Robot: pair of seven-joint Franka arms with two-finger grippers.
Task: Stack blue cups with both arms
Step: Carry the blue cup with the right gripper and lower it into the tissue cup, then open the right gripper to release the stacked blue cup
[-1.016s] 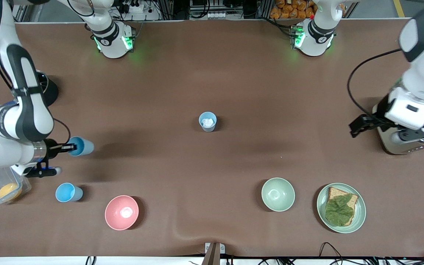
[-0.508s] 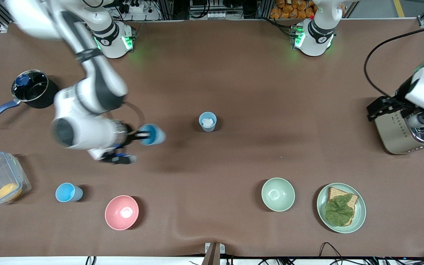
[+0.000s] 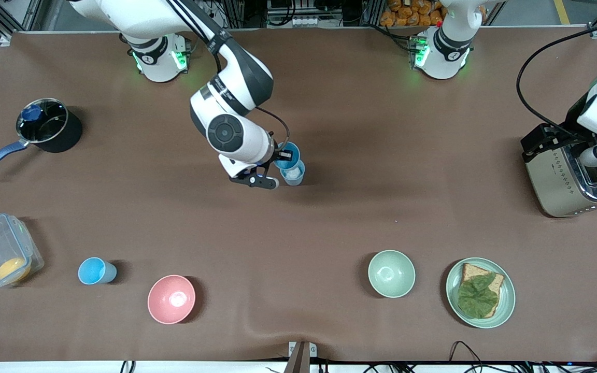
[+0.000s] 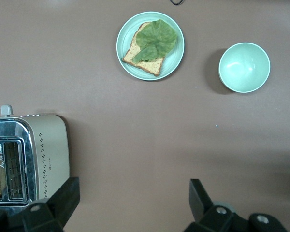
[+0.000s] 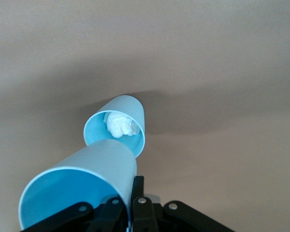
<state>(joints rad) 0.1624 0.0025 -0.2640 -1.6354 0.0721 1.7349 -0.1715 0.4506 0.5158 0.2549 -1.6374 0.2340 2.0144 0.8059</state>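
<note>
My right gripper (image 3: 284,156) is shut on the rim of a sky-blue cup (image 3: 282,157), one finger inside and one outside. It holds the cup tilted just above a paler blue cup (image 3: 294,175) that stands mid-table with a white crumpled lump inside. In the right wrist view the held cup (image 5: 82,188) sits in the gripper (image 5: 130,193), its base close over the standing cup (image 5: 117,128). A third blue cup (image 3: 96,271) stands near the front, toward the right arm's end. My left gripper (image 4: 133,203) is open and empty, high over the toaster's end of the table.
A pink bowl (image 3: 171,299) is beside the third cup. A pale green bowl (image 3: 391,273) and a plate with bread and lettuce (image 3: 506,303) are near the front. A toaster (image 3: 552,176) is under the left arm. A black pot (image 3: 44,127) and a clear container (image 3: 0,256) are at the right arm's end.
My right arm has carried the blue cup from the right arm's end of the table to just over the middle cup. The left arm has drifted slightly toward its table end.
</note>
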